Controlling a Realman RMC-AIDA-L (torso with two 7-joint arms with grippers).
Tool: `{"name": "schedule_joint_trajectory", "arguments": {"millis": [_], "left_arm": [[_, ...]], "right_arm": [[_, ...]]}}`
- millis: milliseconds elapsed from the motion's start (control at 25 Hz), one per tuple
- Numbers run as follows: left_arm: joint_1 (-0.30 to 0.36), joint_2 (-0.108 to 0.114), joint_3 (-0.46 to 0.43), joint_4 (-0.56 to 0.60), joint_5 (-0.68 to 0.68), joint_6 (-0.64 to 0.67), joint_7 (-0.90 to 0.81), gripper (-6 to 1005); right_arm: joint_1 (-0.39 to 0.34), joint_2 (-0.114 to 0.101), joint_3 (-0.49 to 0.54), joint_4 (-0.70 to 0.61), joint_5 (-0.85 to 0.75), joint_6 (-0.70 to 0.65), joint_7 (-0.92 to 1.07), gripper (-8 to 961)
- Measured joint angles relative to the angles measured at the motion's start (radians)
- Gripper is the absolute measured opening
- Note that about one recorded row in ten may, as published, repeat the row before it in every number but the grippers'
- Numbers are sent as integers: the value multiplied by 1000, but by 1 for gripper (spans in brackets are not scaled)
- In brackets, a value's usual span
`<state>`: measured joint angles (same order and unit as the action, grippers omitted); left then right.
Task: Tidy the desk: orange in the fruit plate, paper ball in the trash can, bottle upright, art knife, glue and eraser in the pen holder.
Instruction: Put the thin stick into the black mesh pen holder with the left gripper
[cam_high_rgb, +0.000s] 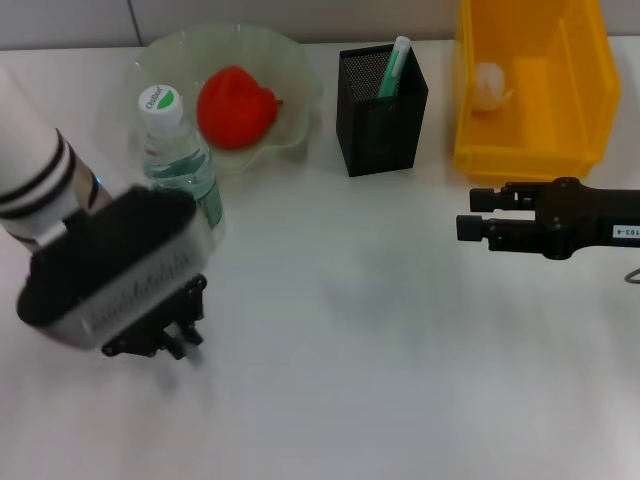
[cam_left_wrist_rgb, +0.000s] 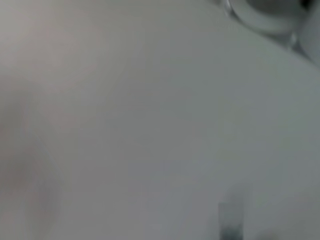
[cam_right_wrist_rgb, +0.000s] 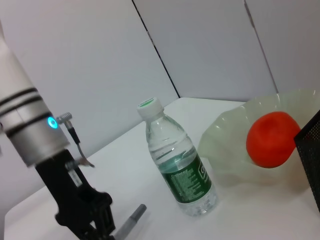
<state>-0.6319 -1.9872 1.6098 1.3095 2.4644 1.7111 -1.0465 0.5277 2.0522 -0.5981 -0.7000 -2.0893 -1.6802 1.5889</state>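
I'm seeing the left gripper (cam_high_rgb: 175, 338) sitting low over the near-left part of the table (cam_high_rgb: 350, 330), tip right at a grey pen-like tool (cam_right_wrist_rgb: 131, 216) (probably the art knife); can't tell if its jaws are open or gripping it. Right gripper (cam_high_rgb: 475, 214) is hovering at the right, just near of the yellow trash bin (cam_high_rgb: 530, 150), jaws parted a bit, holding nothing. Bottle (cam_high_rgb: 180, 150) is standing upright at far left, just beside the fruit plate (cam_high_rgb: 290, 60). Orange (cam_high_rgb: 235, 107) is sitting in the plate. Paper ball (cam_high_rgb: 490, 85) is lying in the bin. Pen holder (cam_high_rgb: 385, 115) is standing between plate and bin, with a green glue stick (cam_high_rgb: 393, 68) poking out
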Motion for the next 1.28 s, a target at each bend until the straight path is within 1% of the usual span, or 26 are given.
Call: {"name": "schedule_joint_trajectory", "arguments": {"millis": [80,240,280,360,560,680,720,800,840,880,920,960,1120,1280], "left_arm": [[-13,-13,-86,-1,-30,53,-3,149],[-58,-64,-314,-38,-52,158,-7,150],[-66,-72,-361,-48,-59,179,-7,150],[-79,-78,-445,-83,-106,208,-21,150],[-91,-75,-585,-191,-264,239,-121,150],[-90,-77,-641,-238,-347,240,-191,150],[-88,-78,-663,-271,-400,235,-232,150],[-85,-78,-694,-319,-466,227,-269,150],[-84,-78,-708,-342,-494,223,-284,150],[-84,-78,-708,-342,-494,223,-284,150],[-82,-80,-739,-403,-561,209,-313,150],[-80,-81,-741,-445,-610,193,-329,150],[-77,-84,-738,-551,-714,150,-341,150],[-76,-90,-730,-675,-838,111,-293,150]], "right_arm": [[0,-3,0,-1,0,-5,0,627],[0,-13,-2,-1,0,-17,-1,627],[0,-15,-2,-1,0,-20,-2,627],[-4,-21,-7,-1,-1,-23,-6,628],[-13,-33,-15,-7,-1,-62,-14,628],[-15,-44,-15,-8,-3,-99,-14,628],[-16,-48,-15,-9,-6,-107,-14,628],[-18,-58,-15,-9,-17,-121,-15,628],[-18,-63,-15,-9,-26,-124,-18,628],[-18,-68,-16,-8,-37,-126,-23,628],[-18,-71,-15,-8,-46,-128,-26,628],[-17,-73,-16,-8,-55,-130,-28,628],[-11,-76,-18,-9,-87,-134,-44,628],[-3,-76,-23,-9,-131,-133,-66,628]]}}
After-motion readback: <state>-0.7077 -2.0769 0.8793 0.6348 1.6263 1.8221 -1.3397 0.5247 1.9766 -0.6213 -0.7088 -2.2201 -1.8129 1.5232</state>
